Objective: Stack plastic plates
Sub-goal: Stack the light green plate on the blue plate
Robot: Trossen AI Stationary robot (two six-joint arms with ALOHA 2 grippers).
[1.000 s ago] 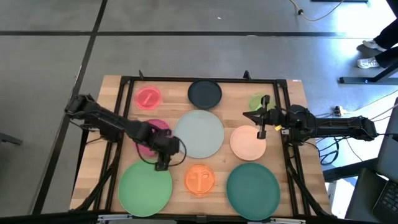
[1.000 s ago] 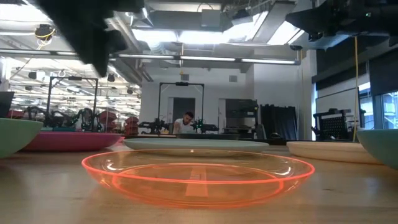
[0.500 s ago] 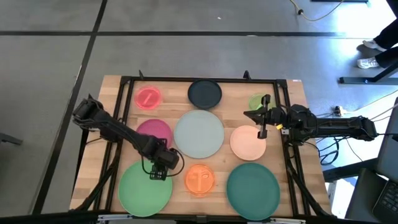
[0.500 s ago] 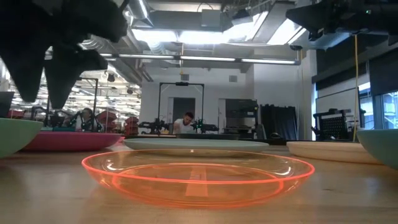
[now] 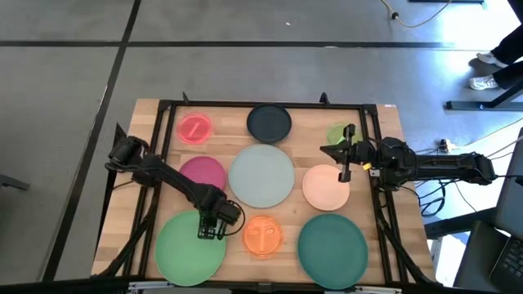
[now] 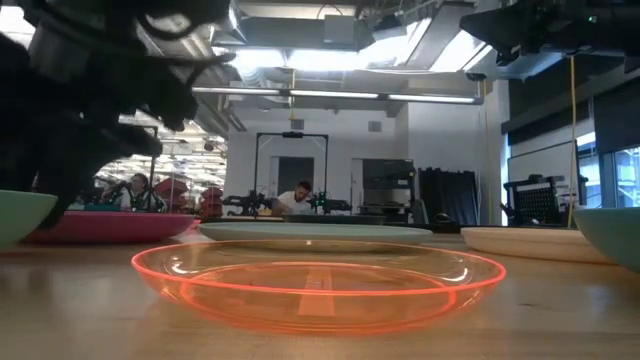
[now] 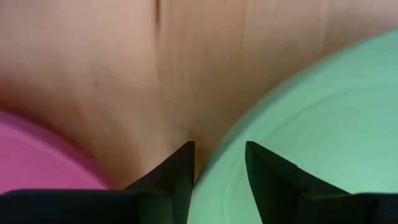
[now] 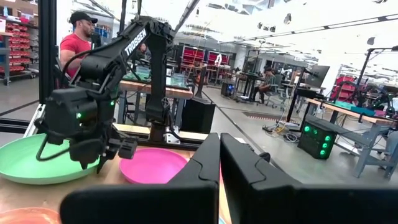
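My left gripper is open and points down at the far right rim of the large light green plate. In the left wrist view one finger stands outside the rim over the wood and the other over the plate's inside. The magenta plate lies just beyond it. My right gripper is shut and empty, held level above the table between the small light green plate and the peach plate. All plates lie flat on the table. My left gripper comes from above with one finger outside and one finger inside the large light green plate's far right rim. Whether either finger touches the rim, I cannot tell.
Around them lie a small pink plate, a dark navy plate, a large pale blue plate, a clear orange plate and a large teal plate. A black frame borders the table. People show in the room behind.
My left gripper has gone toward the table's near edge and down, from beside the magenta plate's near right edge to the large light green plate's far right rim. The plates have stayed where they were.
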